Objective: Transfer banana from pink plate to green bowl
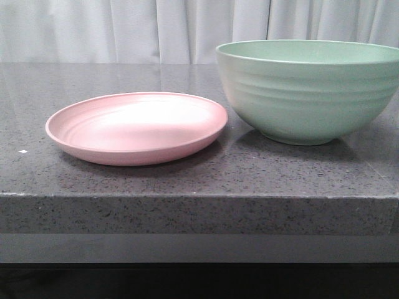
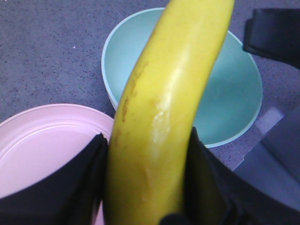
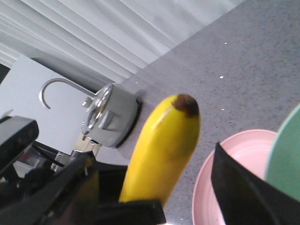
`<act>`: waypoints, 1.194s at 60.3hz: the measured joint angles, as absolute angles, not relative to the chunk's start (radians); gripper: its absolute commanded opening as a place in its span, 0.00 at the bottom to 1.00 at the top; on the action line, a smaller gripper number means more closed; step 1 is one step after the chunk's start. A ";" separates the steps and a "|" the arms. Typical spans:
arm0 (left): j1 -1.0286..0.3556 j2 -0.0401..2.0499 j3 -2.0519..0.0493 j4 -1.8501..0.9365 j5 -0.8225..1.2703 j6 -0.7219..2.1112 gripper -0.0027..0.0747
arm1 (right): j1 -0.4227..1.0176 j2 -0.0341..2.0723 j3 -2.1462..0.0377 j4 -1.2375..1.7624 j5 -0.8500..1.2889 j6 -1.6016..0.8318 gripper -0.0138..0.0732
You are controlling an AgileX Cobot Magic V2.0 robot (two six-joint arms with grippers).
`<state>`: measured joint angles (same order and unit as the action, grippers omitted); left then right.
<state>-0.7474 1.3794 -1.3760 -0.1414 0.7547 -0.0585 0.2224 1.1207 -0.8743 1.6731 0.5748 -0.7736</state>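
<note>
Left gripper (image 2: 147, 187) clamps the light, soft, bruisable banana (image 2: 164, 117) mid-body, lower centre; right gripper (image 3: 154, 161) open

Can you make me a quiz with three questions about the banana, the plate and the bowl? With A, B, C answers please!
1. Seen from the front, where is the green bowl compared with the pink plate?
A. on its left
B. on its right
C. on top of it

2. What colour is the banana?
A. yellow
B. blue
C. red

3. Where is the banana?
A. lying on the plate
B. lying in the bowl
C. held between the left fingers

Answers:
1 B: the bowl stands to the plate's right.
2 A: its skin is bright yellow.
3 C: black fingers press both its sides, and the plate is bare.
</note>
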 measured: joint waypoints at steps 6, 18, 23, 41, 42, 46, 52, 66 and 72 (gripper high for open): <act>-0.747 1.379 -1.376 -0.141 0.755 -0.059 0.22 | 0.222 1.208 -0.913 1.750 0.627 -0.841 0.75; -0.747 1.379 -1.376 -0.141 0.757 -0.059 0.22 | 0.235 1.334 -0.980 1.779 0.695 -0.870 0.75; -0.747 1.379 -1.376 -0.141 0.757 -0.059 0.22 | 0.254 1.360 -0.998 1.781 0.708 -0.874 0.74; -0.747 1.372 -1.378 -0.139 0.757 -0.054 0.29 | 0.297 1.378 -1.014 1.782 0.695 -0.876 0.38; -0.747 1.372 -1.378 -0.139 0.757 -0.054 0.31 | 0.297 1.378 -1.014 1.782 0.696 -0.876 0.38; -0.747 1.372 -1.378 -0.139 0.757 -0.049 0.44 | 0.297 1.378 -1.014 1.782 0.696 -0.876 0.38; -0.747 1.372 -1.378 -0.139 0.759 -0.047 0.65 | 0.298 1.378 -1.020 1.777 0.692 -0.876 0.38; -0.747 1.372 -1.378 -0.139 0.759 -0.044 0.75 | 0.257 1.378 -1.150 1.515 0.655 -0.891 0.40; -0.747 1.372 -1.378 -0.139 0.760 -0.044 0.75 | 0.203 1.378 -1.222 1.326 0.639 -0.892 0.40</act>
<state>-0.7474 1.3724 -1.3782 -0.1394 0.7600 -0.0443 0.2027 1.3780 -1.2218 1.3261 0.6394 -0.8917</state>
